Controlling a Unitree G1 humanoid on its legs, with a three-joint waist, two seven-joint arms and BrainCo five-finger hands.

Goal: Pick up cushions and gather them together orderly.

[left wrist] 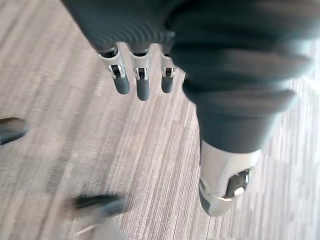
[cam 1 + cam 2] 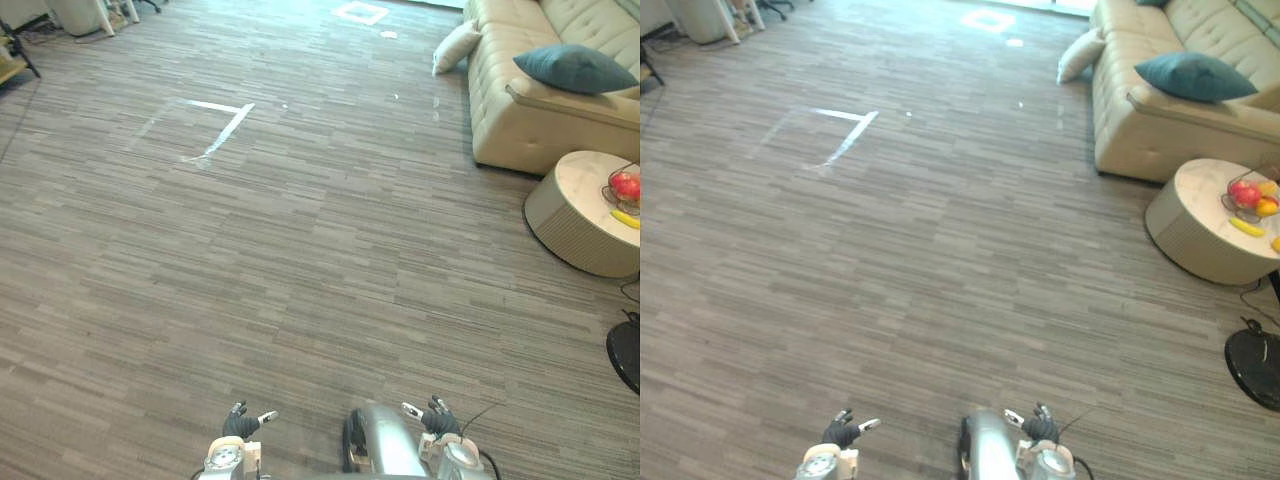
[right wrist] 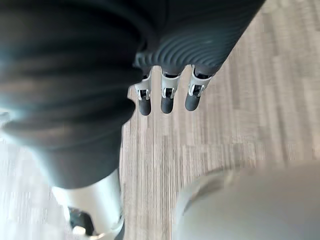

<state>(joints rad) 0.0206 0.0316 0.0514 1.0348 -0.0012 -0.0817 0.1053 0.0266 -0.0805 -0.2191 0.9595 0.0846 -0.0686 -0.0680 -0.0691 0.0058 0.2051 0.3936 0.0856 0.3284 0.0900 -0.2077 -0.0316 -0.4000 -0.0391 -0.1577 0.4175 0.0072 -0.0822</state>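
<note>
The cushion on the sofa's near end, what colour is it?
The cushion is dark teal; the left eye view shows it best.

Well ahead of your right hand (image 2: pixel 438 418) and off to its right sits a cream sofa (image 2: pixel 520 125), nearer it a round table (image 2: pixel 570 232) bearing a fruit bowl (image 2: pixel 625 187), with white tape marks (image 2: pixel 228 128) far ahead of the left hand (image 2: pixel 240 424).

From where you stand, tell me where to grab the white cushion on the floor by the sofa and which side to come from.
Grip the white cushion by its raised top edge, coming from the open-floor side, your left. It leans tilted against the sofa end, so the sofa likely blocks its right side while the top edge stands free. Left hand and right hand are open.
</note>
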